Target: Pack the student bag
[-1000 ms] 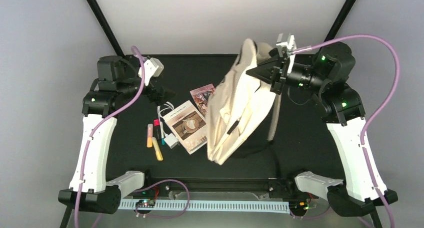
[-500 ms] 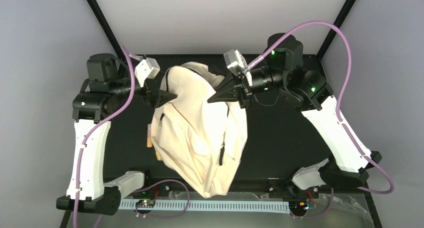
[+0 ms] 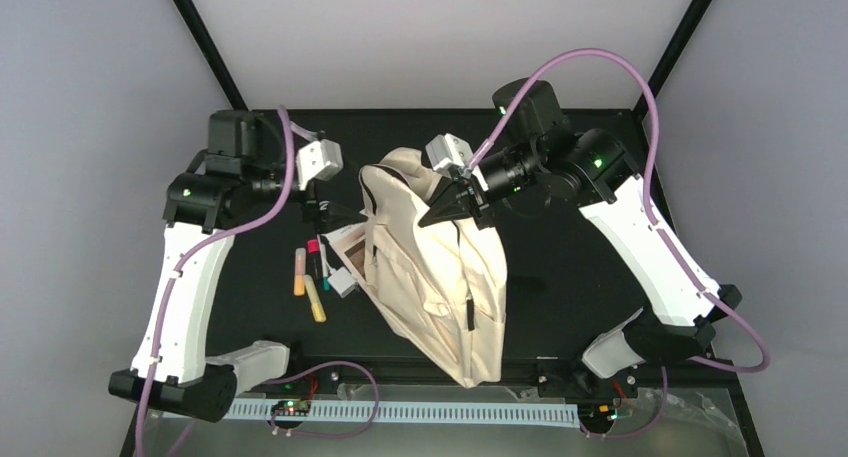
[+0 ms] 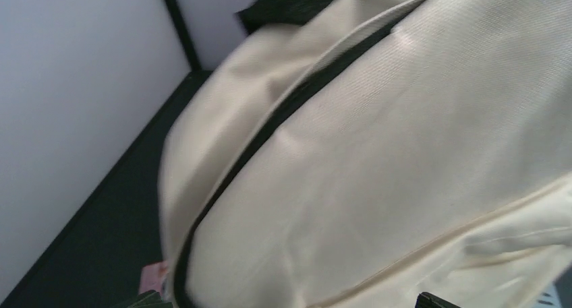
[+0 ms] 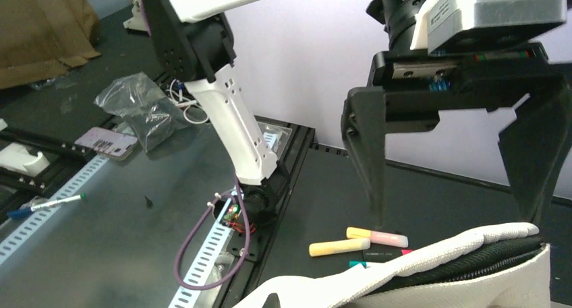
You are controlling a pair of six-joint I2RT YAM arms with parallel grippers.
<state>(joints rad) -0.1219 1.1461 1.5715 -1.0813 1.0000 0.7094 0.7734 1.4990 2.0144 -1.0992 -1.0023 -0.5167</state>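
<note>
Right pincer point(image 3: 441, 211) clamps the bag point(image 3: 430, 277) top — keep it taut; left pincer point(image 5: 455, 220), spread wide, should take the zipper rim point(image 5: 472, 259) squarely — no snagging.

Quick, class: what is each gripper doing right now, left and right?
Left gripper: open, at the student bag edge.
Right gripper: closed; it clamps the bag's top.

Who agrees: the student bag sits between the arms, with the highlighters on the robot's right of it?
Wrong side. The highlighters lie on the robot's left of the student bag, as the top external view shows; the rest holds.
</note>
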